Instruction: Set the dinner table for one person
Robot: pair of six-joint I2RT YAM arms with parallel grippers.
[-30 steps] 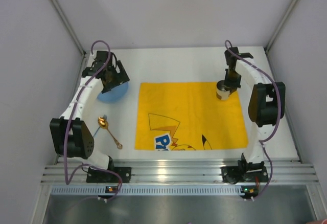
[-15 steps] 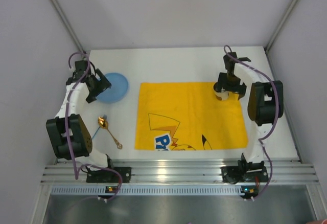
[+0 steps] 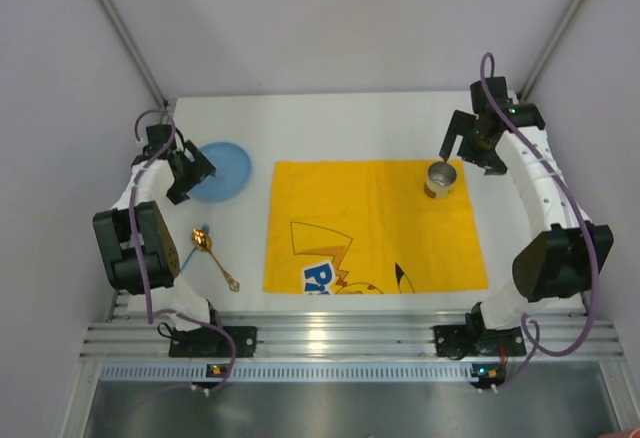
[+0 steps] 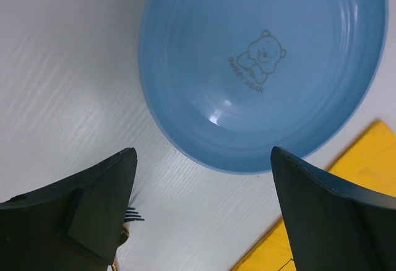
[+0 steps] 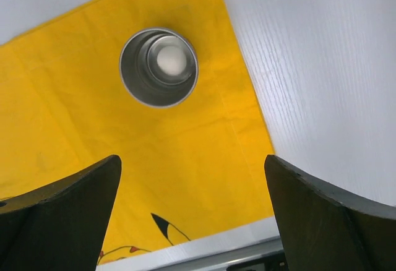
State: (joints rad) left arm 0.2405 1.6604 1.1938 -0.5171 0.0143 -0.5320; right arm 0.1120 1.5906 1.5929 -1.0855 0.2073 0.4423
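The dinner table (image 3: pixel 350 123) is a white tabletop with a yellow cartoon-print mat (image 3: pixel 375 226) in its middle. A metal cup (image 3: pixel 441 179) stands upright on the mat's far right corner, and the right wrist view looks down into the cup (image 5: pixel 159 67). My right gripper (image 3: pixel 472 150) hangs open above and just right of it, holding nothing. A blue plate (image 3: pixel 222 170) lies on the table left of the mat. My left gripper (image 3: pixel 187 174) is open at the plate's left rim, empty; in its wrist view the plate (image 4: pixel 260 67) lies just beyond the left gripper (image 4: pixel 203 152).
A gold spoon (image 3: pixel 213 256) lies on the table in front of the plate, left of the mat. Dark fork tines (image 4: pixel 131 214) show beside my left finger. Grey walls close in the table on three sides, and a metal rail (image 3: pixel 350 338) runs along the near edge.
My right gripper opened, let go of the cup and drew back up to the right. My left gripper slid off the top of the plate to its left rim.
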